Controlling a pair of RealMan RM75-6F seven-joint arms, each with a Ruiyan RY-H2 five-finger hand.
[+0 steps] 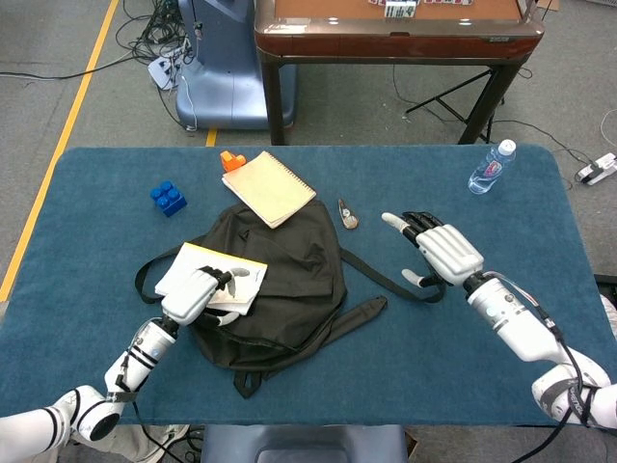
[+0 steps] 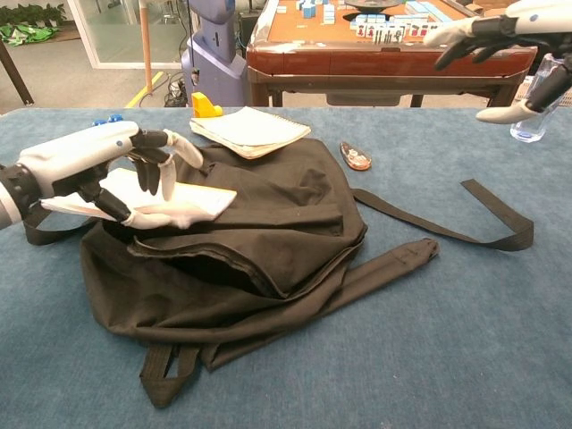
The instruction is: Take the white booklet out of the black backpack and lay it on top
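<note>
Head view: black backpack [image 1: 280,280] of soft, limp fabric, slumped in the middle of a bench [image 1: 87,280] covered in blue, felt-like cloth, straps trailing left and right. White booklet [image 1: 210,277] flat on the backpack's left part, a yellow strip along its upper edge, faint print on the cover too small to read. Left hand [image 1: 198,294] on the booklet's near edge, fingers [image 1: 224,280] opened over the top, letting it go on the fabric. Right hand [image 1: 439,251] hovering above the bench to the right of the backpack, fingers spread wide, nothing held. Tan spiral notebook [image 1: 269,187] touching the backpack's far rim, orange block [image 1: 231,160] just beside its far corner. Blue toy brick [image 1: 169,198] well to the left. Small oval brown object [image 1: 348,216] near the backpack's right shoulder. Clear plastic water bottle [image 1: 491,167] upright near the far right corner, label text unreadable.

Chest view: left hand [image 2: 107,174] with thumb under and fingers [image 2: 152,170] over the white booklet [image 2: 192,201], opening to release the thin sheet onto the backpack [image 2: 268,232] above its open zipper mouth. Right hand [image 2: 505,45] raised at upper right, fingers apart, empty. Notebook [image 2: 252,130] lying behind the backpack. Strap [image 2: 465,223] looping over the bench [image 2: 447,357] on the right.
</note>
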